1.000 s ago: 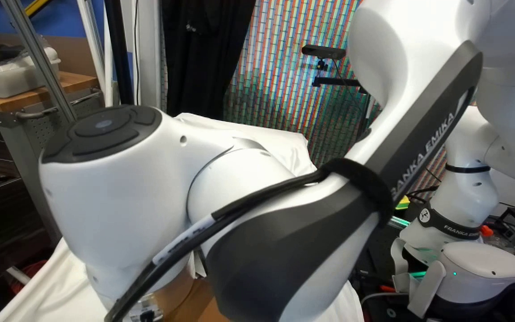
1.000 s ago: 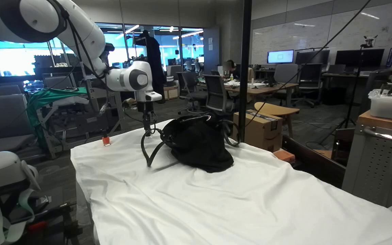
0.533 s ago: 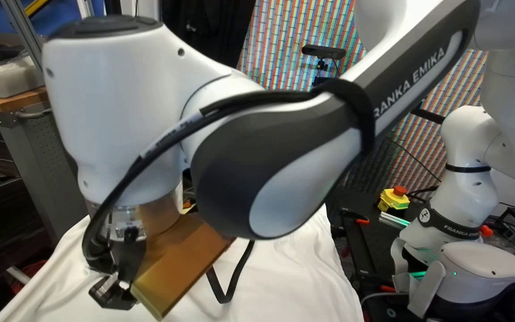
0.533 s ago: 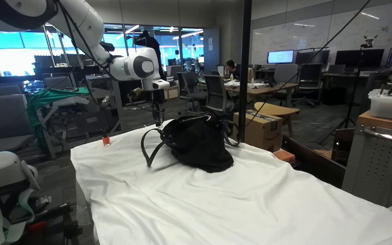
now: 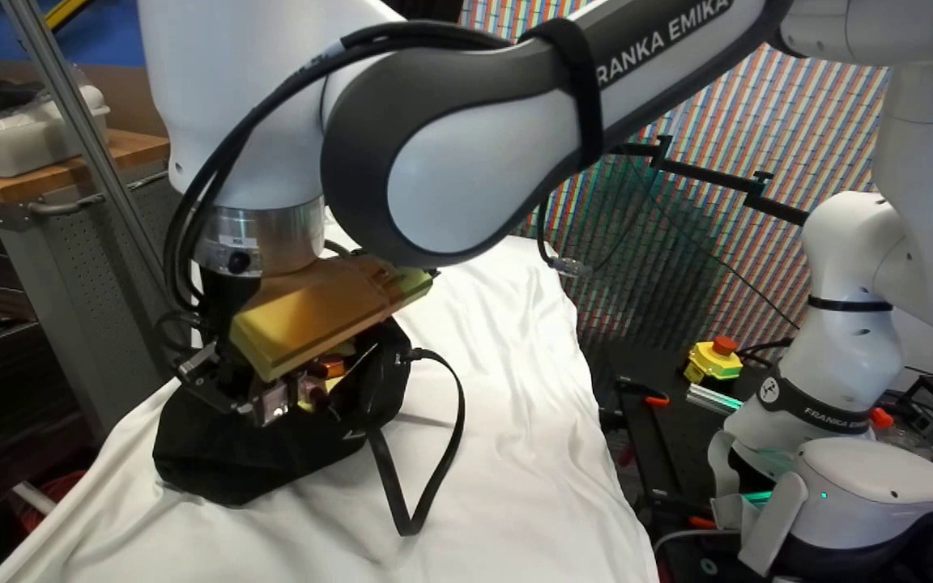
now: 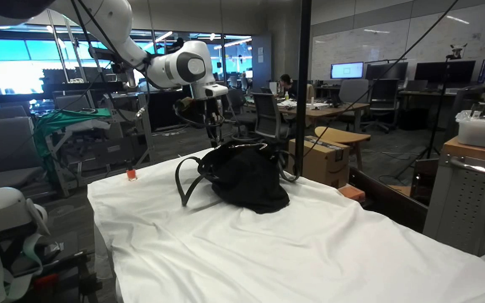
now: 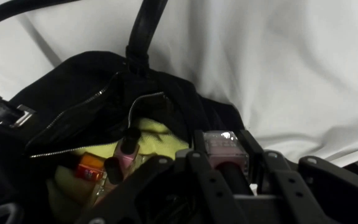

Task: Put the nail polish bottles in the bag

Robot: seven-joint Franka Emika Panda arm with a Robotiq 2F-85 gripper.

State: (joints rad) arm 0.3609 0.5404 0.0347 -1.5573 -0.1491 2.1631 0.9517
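My gripper (image 7: pixel 224 140) is shut on a nail polish bottle (image 7: pixel 227 154) with pale pink polish, its clear base pointing outward and its black cap toward the palm. In both exterior views the gripper (image 5: pixel 272 397) (image 6: pixel 215 144) hangs over the rim of the black bag (image 5: pixel 248 461) (image 6: pixel 249 181). The bag's zipped mouth gapes, showing yellow-green lining (image 7: pixel 160 143). Inside lie a red-orange bottle (image 7: pixel 89 168), a pink bottle (image 7: pixel 126 157) and another black-capped bottle (image 7: pixel 113 170), partly hidden by my finger. A red bottle (image 6: pixel 131 174) stands upright near the table's edge.
The bag's strap (image 5: pixel 426 502) loops out over the white cloth (image 6: pixel 267 252). A dark pole (image 6: pixel 303 84) and a cardboard box (image 6: pixel 326 164) stand behind the table. Another white arm (image 5: pixel 847 324) and a headset (image 5: pixel 871 494) are off to the side.
The gripper has risen from table level beside the bag and moved across to its mouth, carrying the pale pink bottle. The bag and the red bottle on the table have stayed put.
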